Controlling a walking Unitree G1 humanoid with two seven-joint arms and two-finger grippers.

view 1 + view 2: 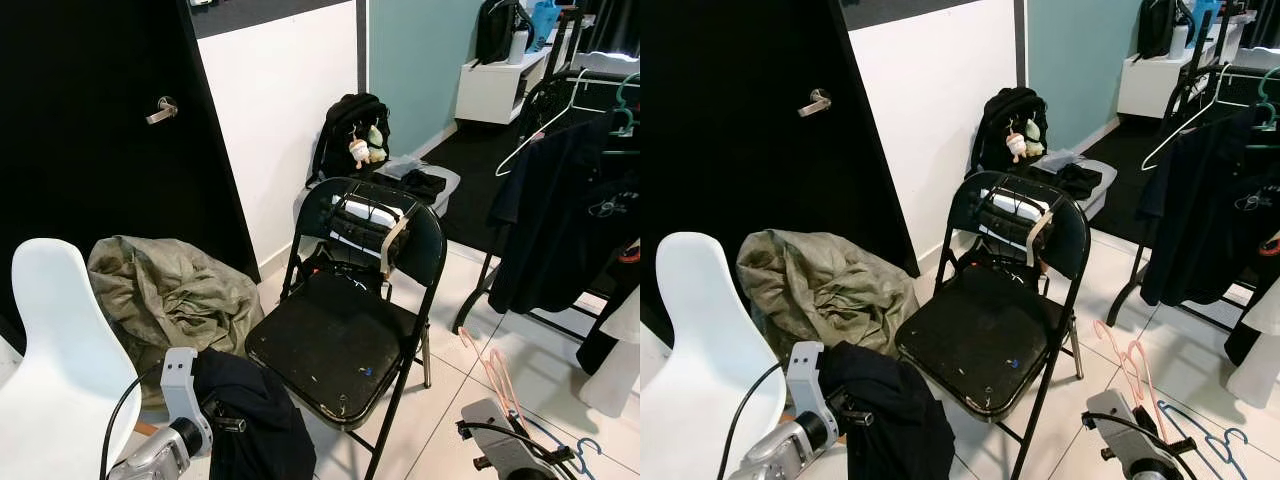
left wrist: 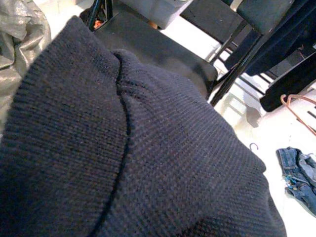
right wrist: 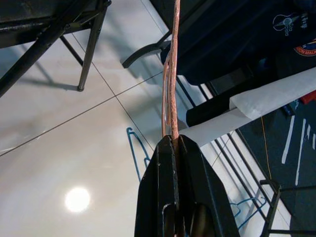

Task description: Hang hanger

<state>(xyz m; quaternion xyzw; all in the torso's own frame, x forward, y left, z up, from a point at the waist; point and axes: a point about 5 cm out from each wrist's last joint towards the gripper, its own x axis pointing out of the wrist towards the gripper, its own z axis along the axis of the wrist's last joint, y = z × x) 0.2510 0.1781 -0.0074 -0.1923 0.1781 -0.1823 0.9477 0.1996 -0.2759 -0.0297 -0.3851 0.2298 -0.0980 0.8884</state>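
My right gripper (image 3: 173,140) is shut on a thin pink wire hanger (image 3: 170,89), which sticks out over the tiled floor. In the eye views this hanger (image 1: 497,376) rises from my right arm at the lower right, beside the chair's legs. My left gripper (image 1: 228,424), low on the left, holds up a dark navy knit garment (image 1: 255,415) that drapes over its fingers and hides them. The same garment (image 2: 148,148) covers most of the left wrist view. A clothes rack (image 1: 600,75) at the right carries dark clothes, a white hanger (image 1: 540,125) and a teal one (image 1: 625,100).
A black folding chair (image 1: 340,345) stands straight ahead, with a device strapped to its back. A white plastic chair (image 1: 60,350) and an olive bag (image 1: 165,290) are at the left by a black door (image 1: 90,130). A blue hanger (image 1: 585,450) lies on the floor.
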